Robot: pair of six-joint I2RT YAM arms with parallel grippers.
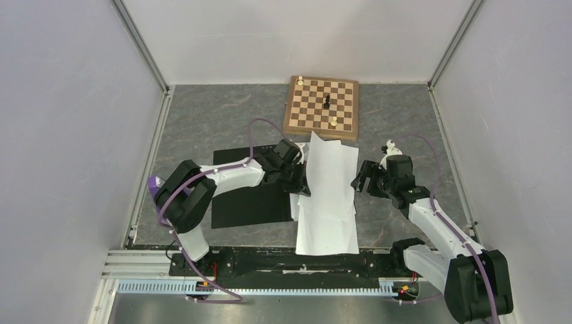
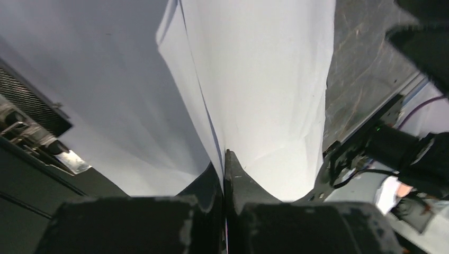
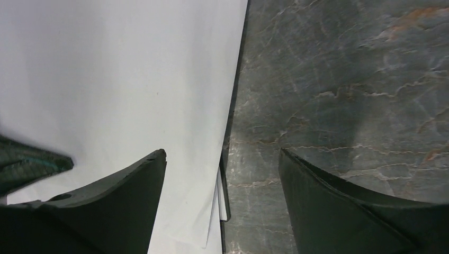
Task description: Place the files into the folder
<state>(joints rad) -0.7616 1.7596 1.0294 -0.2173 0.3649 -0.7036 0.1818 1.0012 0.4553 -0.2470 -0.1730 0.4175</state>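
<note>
the files [image 1: 328, 196], loosely fanned white sheets, lie near the middle of the table's front edge, over the right half of the open folder [image 1: 244, 202], whose black left half is bare. the left gripper [image 1: 303, 180] pinches their left edge. the right gripper [image 1: 358, 178] gapes empty beside their right edge. squaring the sheets and closing the folder seem left to do.

Your count: one chessboard [image 1: 321, 108]. Three chess pieces [image 1: 333, 122] on it, two pale, one black. One folder [image 1: 243, 209], lying open. White paper sheets [image 1: 328, 196]: you can make out at least two overlapping, likely more; stack edges too fine to separate. One purple object [image 1: 154, 183].
</note>
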